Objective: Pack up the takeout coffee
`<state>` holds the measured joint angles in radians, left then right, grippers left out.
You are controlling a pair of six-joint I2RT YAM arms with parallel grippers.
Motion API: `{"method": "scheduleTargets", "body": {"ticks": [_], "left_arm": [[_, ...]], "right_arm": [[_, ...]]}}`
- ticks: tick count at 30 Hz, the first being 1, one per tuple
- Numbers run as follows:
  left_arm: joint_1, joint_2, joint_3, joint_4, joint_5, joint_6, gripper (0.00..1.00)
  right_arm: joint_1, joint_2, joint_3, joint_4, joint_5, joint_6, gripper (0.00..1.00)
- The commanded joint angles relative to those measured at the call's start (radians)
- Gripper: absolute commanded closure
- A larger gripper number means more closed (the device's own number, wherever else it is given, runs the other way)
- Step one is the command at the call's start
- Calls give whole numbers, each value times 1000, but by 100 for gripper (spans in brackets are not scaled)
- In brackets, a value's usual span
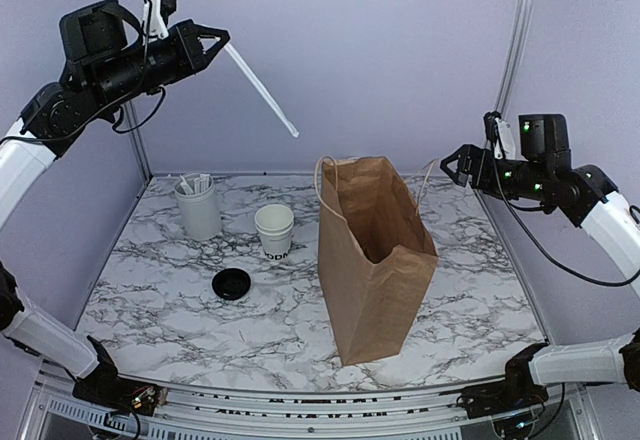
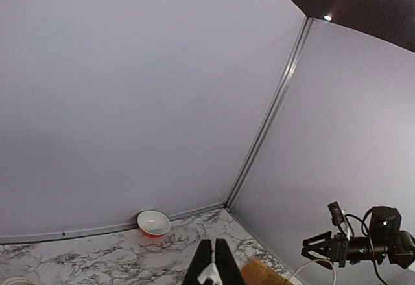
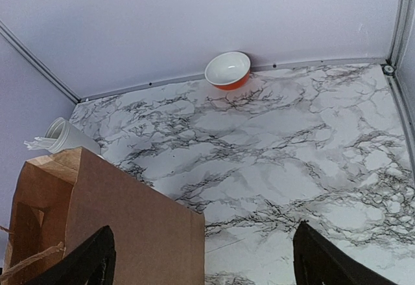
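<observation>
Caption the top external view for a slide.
Left gripper holds a long thin white stick aloft; brown paper bag stands open.

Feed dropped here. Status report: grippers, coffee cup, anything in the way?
Left gripper high, shut on white straw. Right gripper high, open. Paper cup on table, black lid lying apart. Paper bag open; nothing blocks it.

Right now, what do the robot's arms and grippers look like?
Both arms pair white link shells with black joint housings. The left arm and right arm each trail a thin black cable. Green indicator lights glow on the right one. The left gripper and right gripper have black, tapered, angular fingers.
</observation>
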<state>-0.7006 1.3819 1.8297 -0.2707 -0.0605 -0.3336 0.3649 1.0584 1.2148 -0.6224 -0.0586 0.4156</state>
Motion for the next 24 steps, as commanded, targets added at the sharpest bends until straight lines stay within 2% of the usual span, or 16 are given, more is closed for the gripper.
{"method": "scheduleTargets", "body": {"ticks": [1,9,24], "left_arm": [[-93,13,34,81,67,21,95],[-257,70,48,90,48,110,93],[-399,230,130,-36,-62,204,92]], "right_arm": [[-9,-20,24,9,7,6,8],[-10,-14,16,19,2,12,9],[-9,-16,14,16,2,22,9]]}}
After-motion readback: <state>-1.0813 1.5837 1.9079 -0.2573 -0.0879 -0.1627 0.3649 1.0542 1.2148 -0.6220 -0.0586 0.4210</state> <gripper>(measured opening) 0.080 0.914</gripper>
